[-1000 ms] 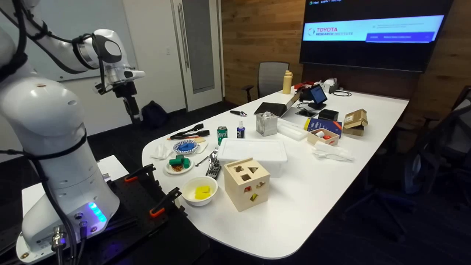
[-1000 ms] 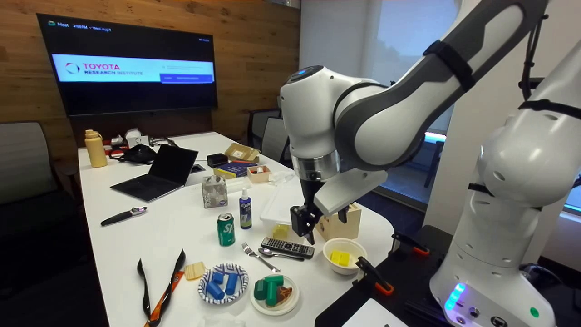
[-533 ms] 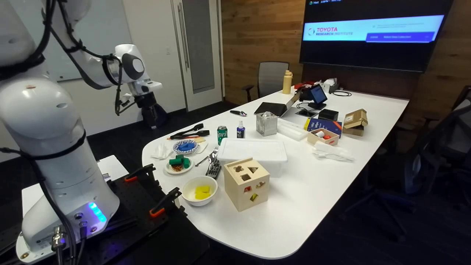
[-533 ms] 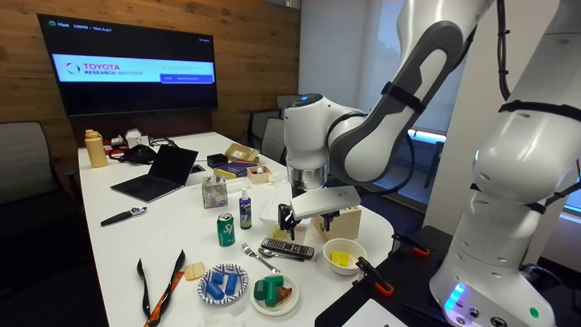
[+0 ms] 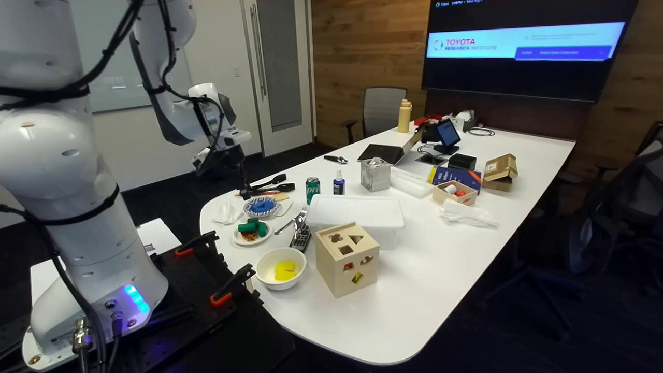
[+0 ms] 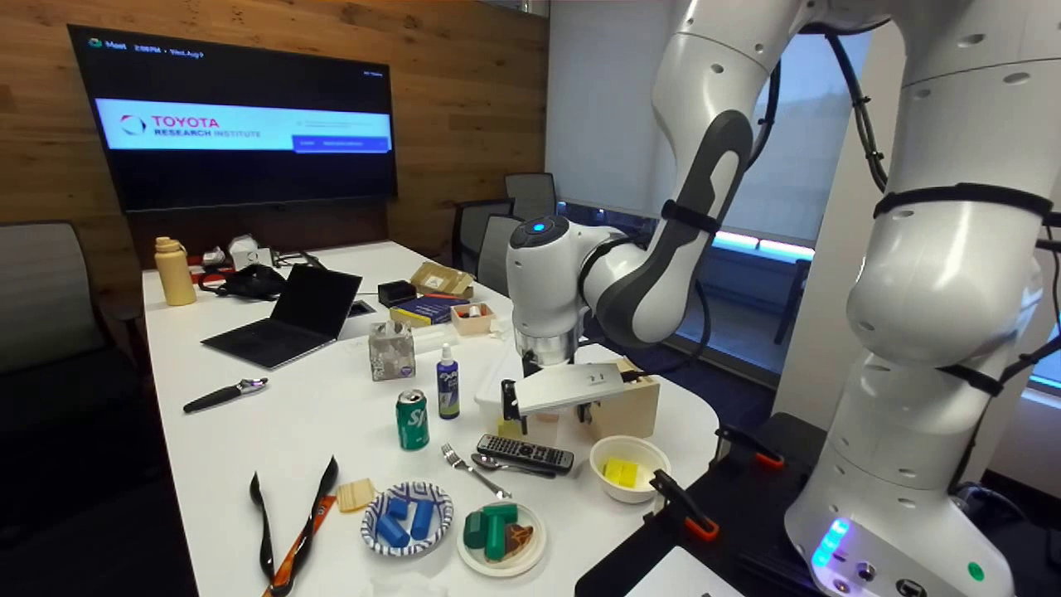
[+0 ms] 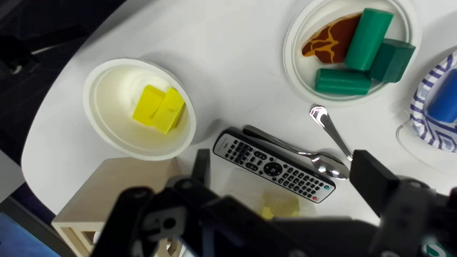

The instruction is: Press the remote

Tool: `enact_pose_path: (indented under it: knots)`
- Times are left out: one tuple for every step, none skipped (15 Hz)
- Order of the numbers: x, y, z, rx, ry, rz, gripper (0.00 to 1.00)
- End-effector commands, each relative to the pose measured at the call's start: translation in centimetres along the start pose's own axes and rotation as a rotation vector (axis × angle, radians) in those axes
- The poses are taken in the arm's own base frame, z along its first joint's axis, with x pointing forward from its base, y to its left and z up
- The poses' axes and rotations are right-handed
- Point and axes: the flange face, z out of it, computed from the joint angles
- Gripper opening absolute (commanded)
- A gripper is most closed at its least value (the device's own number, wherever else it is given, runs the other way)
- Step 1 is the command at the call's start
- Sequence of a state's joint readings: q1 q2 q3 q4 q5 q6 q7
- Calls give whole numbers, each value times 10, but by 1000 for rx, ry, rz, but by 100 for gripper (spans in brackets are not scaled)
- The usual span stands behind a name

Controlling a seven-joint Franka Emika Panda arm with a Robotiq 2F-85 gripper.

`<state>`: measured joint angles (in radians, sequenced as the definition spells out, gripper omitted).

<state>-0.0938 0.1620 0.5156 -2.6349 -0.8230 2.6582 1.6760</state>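
Note:
The remote [image 7: 273,168] is a slim black bar with a silver face and many dark buttons. It lies flat on the table [image 7: 242,78], buttons up, also visible in both exterior views [image 5: 300,238] [image 6: 526,453]. My gripper [image 7: 284,171] is open and empty. In the wrist view its fingers lie to either side of the remote's length, with the remote lower down between them. In an exterior view the gripper [image 6: 554,419] hangs above the table near the remote, not touching it. It also shows in an exterior view [image 5: 244,194].
A spoon [image 7: 326,164] lies right alongside the remote, with a fork [image 7: 332,132] close by. A bowl with yellow blocks [image 7: 96,103] stands near one end. A wooden cube [image 5: 347,264], a lidded plastic box [image 5: 357,207], a can [image 6: 412,419] and a plate [image 6: 504,568] are around it.
My arm has swung out over the table and the gripper has come lower, turning from a tilted pose to a more level one. The gripper stays open. The remote has not moved.

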Motion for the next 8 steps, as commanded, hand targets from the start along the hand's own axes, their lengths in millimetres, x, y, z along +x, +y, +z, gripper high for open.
enact_pose_path:
  knots:
    - [21, -14, 45, 7, -29, 29, 100]
    - [28, -15, 53, 11, -34, 8, 100]
    - [18, -5, 34, -9, -13, 5, 100]
    - [23, -7, 45, -12, -27, 5, 100]
    - [26, -9, 53, -15, -39, 8, 100]
    - [27, -11, 57, -14, -46, 7, 100]
    - [27, -12, 59, -13, -49, 7, 100]
    - [28, -14, 56, -25, -38, 42, 100]
